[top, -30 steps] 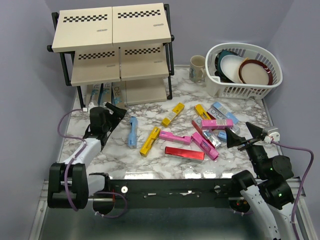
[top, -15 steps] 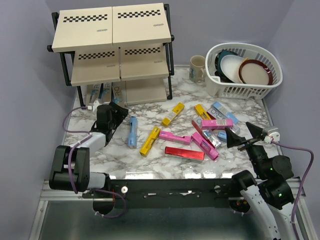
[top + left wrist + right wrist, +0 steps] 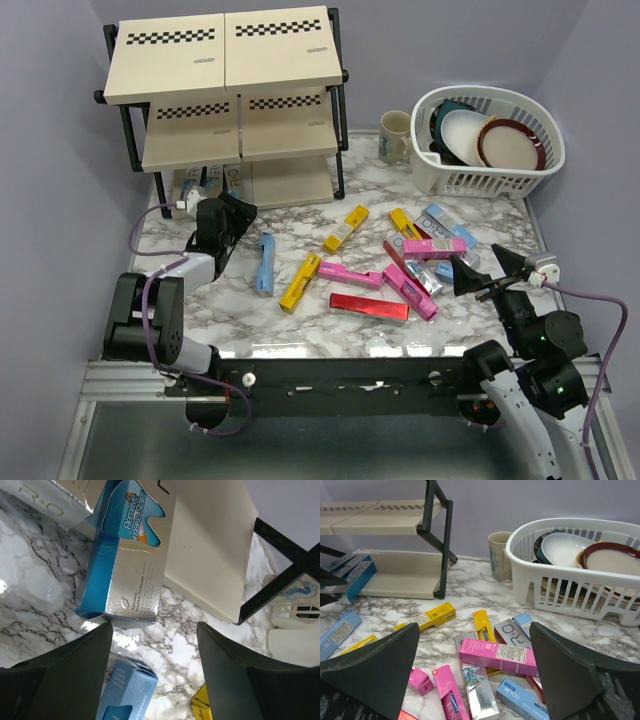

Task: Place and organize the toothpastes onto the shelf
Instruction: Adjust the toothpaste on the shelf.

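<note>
Top external view: the left end effector point(image 3: 236, 208) sits at the left foot of the shelf point(image 3: 180, 70), aimed at a few shelved cartons point(image 3: 205, 182) lined up front to back at the lowest tier. I judge it is there to square up that row. Most toothpastes lie loose on the bench point(image 3: 250, 325). A light blue carton point(image 3: 265, 263) and a yellow carton point(image 3: 299, 283) are nearest that arm, and a tangled heap point(image 3: 415, 262) lies further right. The right end effector point(image 3: 488, 268) hovers at the heap's edge, spread fully and empty, probably waiting its turn.

Left wrist view: the fingers point(image 3: 60, 670) stand apart with marble and the ends of a light blue and a yellow carton seen between them, gripping nothing. Just ahead lies a teal-and-silver carton point(image 3: 127, 575) printed "Remove Stains", and its silver neighbour point(image 3: 40, 500) shows "R&O". Whether these rest on a board or on the marble beside the beige bottom board point(image 3: 210, 555), I cannot tell.

Right wrist view: the jaws gape wide with nothing held. A pink carton point(image 3: 497, 655) lies across the heap, its label too small to read. A blue carton point(image 3: 522, 696) reads "BEYOU" and a silver carton point(image 3: 509, 631) "R&O". The white basket point(image 3: 560, 597) and mug point(image 3: 499, 555) behind them are no part of the job.
</note>
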Controlling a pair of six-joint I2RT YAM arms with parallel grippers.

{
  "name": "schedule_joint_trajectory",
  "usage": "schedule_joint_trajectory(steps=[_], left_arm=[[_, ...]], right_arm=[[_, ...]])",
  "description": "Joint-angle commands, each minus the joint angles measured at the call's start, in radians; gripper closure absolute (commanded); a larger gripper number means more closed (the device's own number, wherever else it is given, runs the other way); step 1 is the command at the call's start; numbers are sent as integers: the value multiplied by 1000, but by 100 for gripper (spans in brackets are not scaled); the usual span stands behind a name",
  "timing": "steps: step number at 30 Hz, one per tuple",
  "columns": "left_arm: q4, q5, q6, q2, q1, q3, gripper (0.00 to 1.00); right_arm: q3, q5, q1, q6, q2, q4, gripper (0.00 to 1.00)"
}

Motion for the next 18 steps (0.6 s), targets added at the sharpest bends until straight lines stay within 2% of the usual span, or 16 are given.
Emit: schedule_joint_trajectory(steps=[1, 7, 13, 18], left_arm=[[43, -65, 27, 27, -2, 74, 21], [28, -130, 70, 49, 7, 132, 21], [49, -127, 110, 93, 15, 166, 21], [45, -120, 111, 8, 15, 115, 20]], right_arm=[[7, 1, 9, -11, -286, -9, 0], [6, 2, 9, -10, -286, -7, 0], [4, 3, 8, -11, -285, -4, 0], [3, 5, 9, -11, -285, -4, 0]])
